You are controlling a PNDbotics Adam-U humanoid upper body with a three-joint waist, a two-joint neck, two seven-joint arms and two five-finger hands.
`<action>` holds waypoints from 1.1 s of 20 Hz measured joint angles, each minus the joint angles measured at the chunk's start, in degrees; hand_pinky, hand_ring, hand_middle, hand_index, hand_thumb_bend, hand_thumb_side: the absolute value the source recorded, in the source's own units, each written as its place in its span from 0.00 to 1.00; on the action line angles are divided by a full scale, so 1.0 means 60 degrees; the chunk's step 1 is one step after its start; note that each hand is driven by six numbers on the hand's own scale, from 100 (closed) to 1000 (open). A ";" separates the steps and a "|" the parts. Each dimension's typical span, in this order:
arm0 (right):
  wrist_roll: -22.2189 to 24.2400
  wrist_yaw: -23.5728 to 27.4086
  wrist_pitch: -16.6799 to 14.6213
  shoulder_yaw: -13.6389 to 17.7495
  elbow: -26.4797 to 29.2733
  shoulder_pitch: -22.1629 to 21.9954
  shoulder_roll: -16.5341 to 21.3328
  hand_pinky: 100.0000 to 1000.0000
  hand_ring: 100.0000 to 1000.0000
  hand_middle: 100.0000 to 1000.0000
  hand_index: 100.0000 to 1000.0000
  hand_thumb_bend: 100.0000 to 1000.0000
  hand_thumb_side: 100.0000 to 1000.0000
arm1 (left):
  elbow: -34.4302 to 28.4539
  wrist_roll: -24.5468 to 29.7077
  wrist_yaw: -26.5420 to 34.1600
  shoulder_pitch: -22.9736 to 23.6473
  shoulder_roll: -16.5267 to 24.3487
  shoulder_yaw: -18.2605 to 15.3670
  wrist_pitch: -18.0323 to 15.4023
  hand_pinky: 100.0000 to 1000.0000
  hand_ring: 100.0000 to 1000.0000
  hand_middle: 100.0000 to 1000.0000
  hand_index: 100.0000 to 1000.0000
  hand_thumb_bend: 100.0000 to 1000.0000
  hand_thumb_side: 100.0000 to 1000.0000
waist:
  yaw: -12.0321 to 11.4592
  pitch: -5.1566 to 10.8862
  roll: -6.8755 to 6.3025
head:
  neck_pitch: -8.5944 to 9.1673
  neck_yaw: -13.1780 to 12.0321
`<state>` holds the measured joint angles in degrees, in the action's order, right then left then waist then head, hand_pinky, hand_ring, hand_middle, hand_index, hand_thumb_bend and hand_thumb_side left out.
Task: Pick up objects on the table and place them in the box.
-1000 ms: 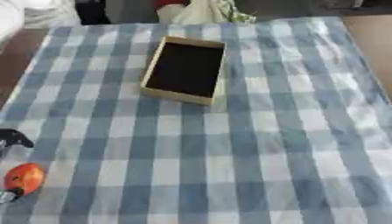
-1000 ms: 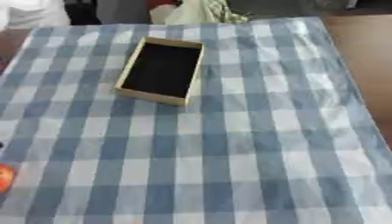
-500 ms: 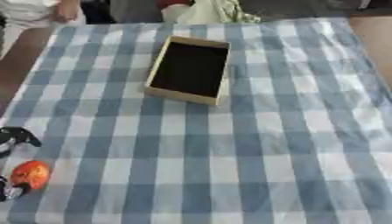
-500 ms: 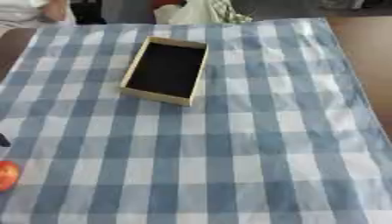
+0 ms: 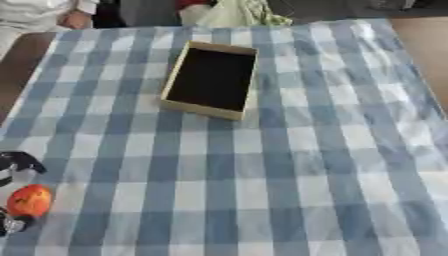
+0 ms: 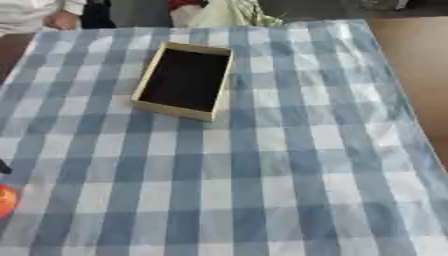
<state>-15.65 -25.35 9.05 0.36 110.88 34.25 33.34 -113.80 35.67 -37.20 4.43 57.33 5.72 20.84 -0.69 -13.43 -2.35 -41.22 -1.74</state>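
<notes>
Left eye view: an orange apple (image 5: 30, 200) is by the left hand (image 5: 16, 165); carrying to the box (image 5: 211, 79), far ahead, is needed.

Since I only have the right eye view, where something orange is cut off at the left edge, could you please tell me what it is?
Observer: In the left eye view it shows whole: a round orange object near the near left corner of the checked tablecloth, well short of the box.
Operator: Thank you. Is the left hand anywhere near it?
Observer: Yes. Black parts of the left hand show just above the orange object and again just below it, at the picture's left edge. Whether it is gripped I cannot tell.
</notes>
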 measured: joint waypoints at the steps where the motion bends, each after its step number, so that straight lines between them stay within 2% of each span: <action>1: -0.0001 0.0000 -0.0001 0.0001 -0.0001 -0.0004 0.0007 0.69 0.68 0.71 0.79 0.10 0.92 | 0.0000 0.0003 -0.0029 0.0055 0.0000 -0.0049 -0.0003 0.91 0.96 0.89 0.89 0.37 0.00 | -0.0029 0.0002 -0.0002 | 0.0000 0.0018; 12: -0.0026 0.0000 -0.0021 0.0044 -0.0003 -0.0073 0.0034 0.69 0.68 0.71 0.79 0.10 0.92 | 0.0002 0.0084 -0.0367 0.0260 -0.0044 -0.0206 0.0234 0.89 0.95 0.89 0.89 0.38 0.00 | -0.0058 0.0063 0.0062 | -0.0001 0.0020; 22: -0.0027 0.0003 -0.0022 0.0045 -0.0004 -0.0065 0.0032 0.69 0.68 0.71 0.78 0.10 0.92 | 0.0448 0.0143 -0.0317 -0.0096 -0.0162 0.0147 0.0261 0.88 0.94 0.88 0.87 0.36 0.00 | 0.0057 0.0035 0.0093 | -0.0001 -0.0033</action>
<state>-15.81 -25.33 8.92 0.62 110.86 33.86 33.54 -111.11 36.53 -39.11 3.86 56.35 6.60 22.40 -0.35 -13.22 -1.80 -41.22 -1.94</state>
